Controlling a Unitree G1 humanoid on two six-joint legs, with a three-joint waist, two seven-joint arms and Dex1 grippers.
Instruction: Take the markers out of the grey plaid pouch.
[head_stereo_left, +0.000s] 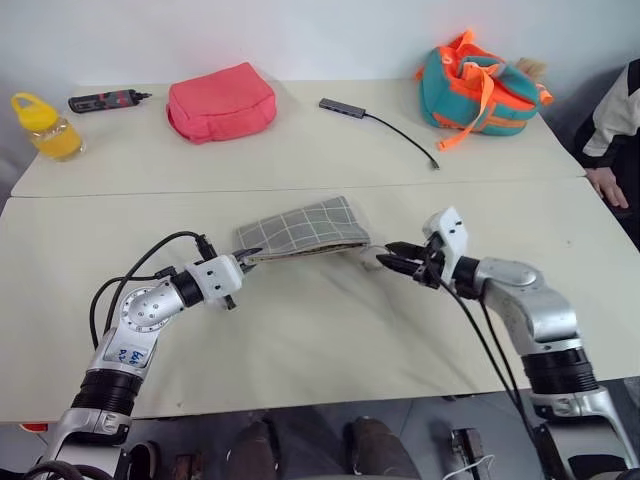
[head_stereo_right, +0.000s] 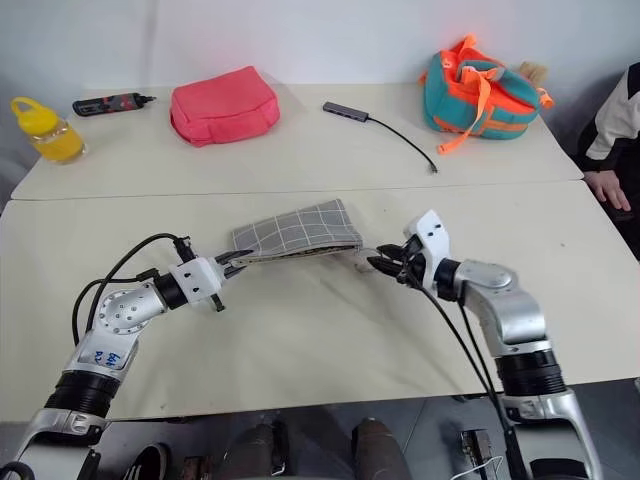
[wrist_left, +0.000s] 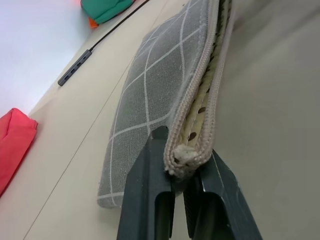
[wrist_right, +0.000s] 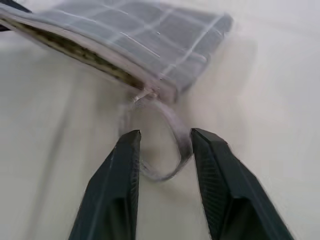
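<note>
The grey plaid pouch (head_stereo_left: 300, 228) lies mid-table with its zipper side toward me, its left end lifted slightly. My left gripper (head_stereo_left: 248, 256) is shut on that end's zipper corner (wrist_left: 182, 157). The zipper gapes a little and shows dotted brownish lining (wrist_left: 197, 117). My right gripper (head_stereo_left: 388, 256) hovers open just off the pouch's right end. In the right wrist view the pouch's wrist loop (wrist_right: 172, 120) lies slack between that gripper's fingers (wrist_right: 125, 165), not pinched. The markers are hidden.
Along the far side of the table sit a yellow bottle (head_stereo_left: 45, 125), a black-and-red gadget (head_stereo_left: 105, 100), a pink-red pouch (head_stereo_left: 222, 102), a grey USB hub with cable (head_stereo_left: 342, 108) and a teal-and-orange bag (head_stereo_left: 482, 90). A person's hand (head_stereo_left: 608, 185) rests at the right edge.
</note>
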